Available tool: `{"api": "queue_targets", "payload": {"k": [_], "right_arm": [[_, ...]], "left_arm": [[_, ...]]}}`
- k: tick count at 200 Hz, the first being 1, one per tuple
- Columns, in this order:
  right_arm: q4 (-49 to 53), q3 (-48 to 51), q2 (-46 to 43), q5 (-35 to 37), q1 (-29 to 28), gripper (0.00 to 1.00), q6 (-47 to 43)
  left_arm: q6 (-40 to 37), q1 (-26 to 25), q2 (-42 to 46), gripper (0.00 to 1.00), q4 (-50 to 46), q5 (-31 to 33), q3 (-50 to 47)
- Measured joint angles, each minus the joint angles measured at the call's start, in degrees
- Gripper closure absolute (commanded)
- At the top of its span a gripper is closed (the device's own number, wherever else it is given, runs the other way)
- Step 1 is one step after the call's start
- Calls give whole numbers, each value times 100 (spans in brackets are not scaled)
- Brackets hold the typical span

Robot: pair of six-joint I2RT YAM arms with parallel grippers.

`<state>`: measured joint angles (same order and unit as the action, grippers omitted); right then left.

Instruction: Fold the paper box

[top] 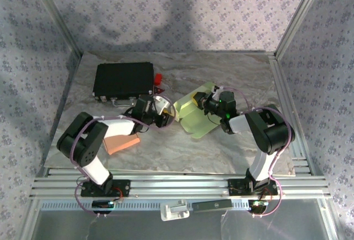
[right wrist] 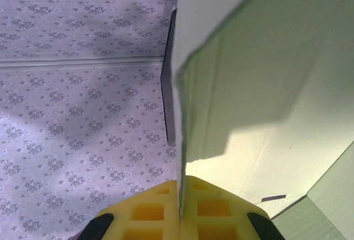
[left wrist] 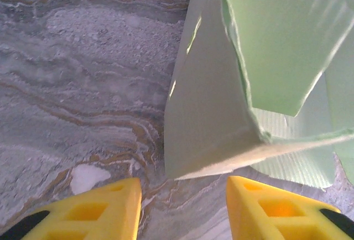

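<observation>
Left pincer (left wrist: pixel 184 198), marbled table (left wrist: pixel 83 85), floral walls (top: pixel 166 8)

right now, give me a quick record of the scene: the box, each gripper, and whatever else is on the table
paper box: pale green, partly folded, mid-table, some panels raised
right gripper: shut on a panel edge of the paper box
left gripper: open, fingers apart, a box corner just ahead, no contact seen
black case: far left part of the table
orange block: flat on the table beside the left arm
red item: small, at the case's right end, too small to identify
</observation>
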<state>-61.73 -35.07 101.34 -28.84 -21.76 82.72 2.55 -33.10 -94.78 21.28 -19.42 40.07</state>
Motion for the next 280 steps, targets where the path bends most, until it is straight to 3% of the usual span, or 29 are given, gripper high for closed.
{"api": "queue_targets", "payload": {"k": [121,191,280], "right_arm": [[24,-13,-2,-11,-28,100,39],[-105,4,-7,341,-243,100,140],[-323,280,-35,1106,-501,100,472]], "left_arm": [[254,-339,-120,61,352,2,164],[935,-695,-295,63,935,831,129],[1709,-997,-546,60,1460,1971,48]]}}
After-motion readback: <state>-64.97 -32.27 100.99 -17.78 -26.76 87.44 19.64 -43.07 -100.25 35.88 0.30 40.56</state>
